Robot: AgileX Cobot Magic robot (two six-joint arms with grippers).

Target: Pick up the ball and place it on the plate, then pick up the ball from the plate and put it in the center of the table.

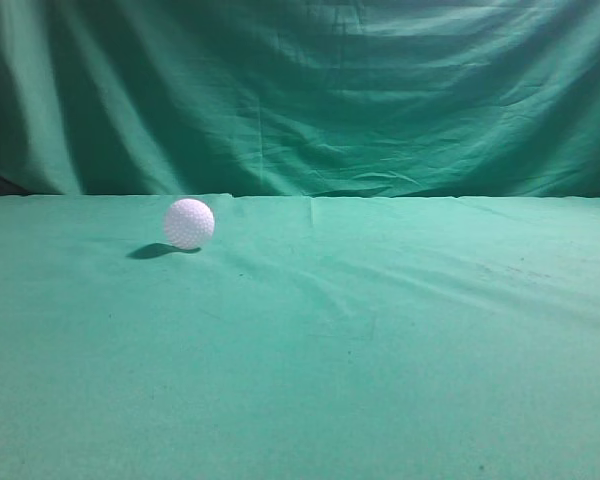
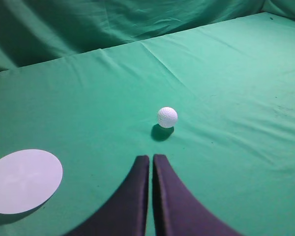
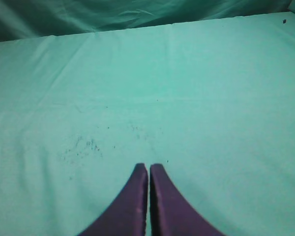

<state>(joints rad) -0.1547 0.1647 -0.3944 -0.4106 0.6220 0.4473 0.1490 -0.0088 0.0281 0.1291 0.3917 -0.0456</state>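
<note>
The white dimpled ball [image 1: 189, 223] rests on the teal-green table [image 1: 380, 340], left of the middle in the exterior view. It also shows in the left wrist view [image 2: 167, 117], a little ahead of my left gripper [image 2: 151, 158], which is shut and empty above the cloth. A flat white round plate [image 2: 23, 180] lies on the table to the left of that gripper. My right gripper [image 3: 148, 167] is shut and empty over bare cloth. Neither gripper nor the plate shows in the exterior view.
A darker green curtain [image 1: 300, 90] with folds hangs behind the table's far edge. Small dark specks [image 3: 83, 146] mark the cloth ahead-left of the right gripper.
</note>
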